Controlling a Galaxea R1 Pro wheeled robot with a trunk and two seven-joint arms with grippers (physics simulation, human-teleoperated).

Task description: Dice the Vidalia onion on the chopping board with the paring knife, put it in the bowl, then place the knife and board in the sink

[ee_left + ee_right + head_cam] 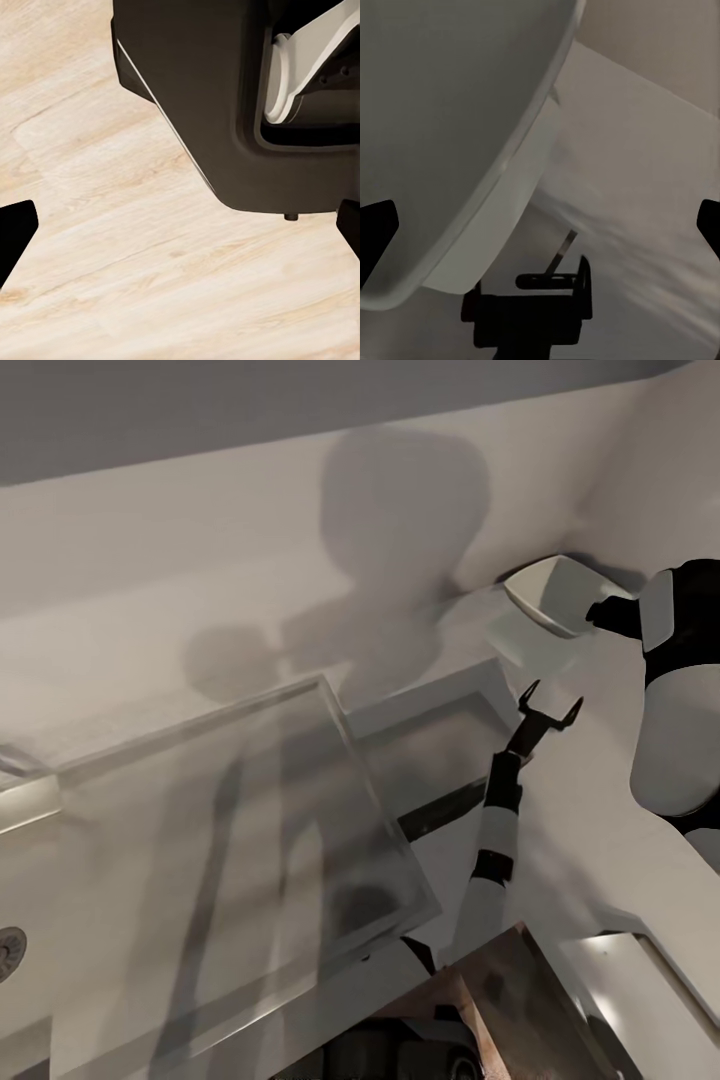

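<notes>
The pale bowl (552, 595) rests on the light countertop (180, 650) at the far right, against the wall. My right gripper (602, 612) hangs at the bowl's near rim. In the right wrist view the bowl (450, 135) looms very close, and the right gripper (544, 225) is open with the bowl's rim between its fingers. My right gripper (548, 708) is mirrored in the counter just below the bowl, its fingers spread in an open V. In the left wrist view the left gripper (184, 225) is open and empty, with pale wood floor (112, 247) beyond it.
A large shiny rectangular basin with a raised rim (330, 690) lies in the counter's middle. A smaller grey-framed recess (440, 745) lies to its right. My dark base (202, 97) stands on the floor. A black gripper-like shape (529, 311) sits under the bowl.
</notes>
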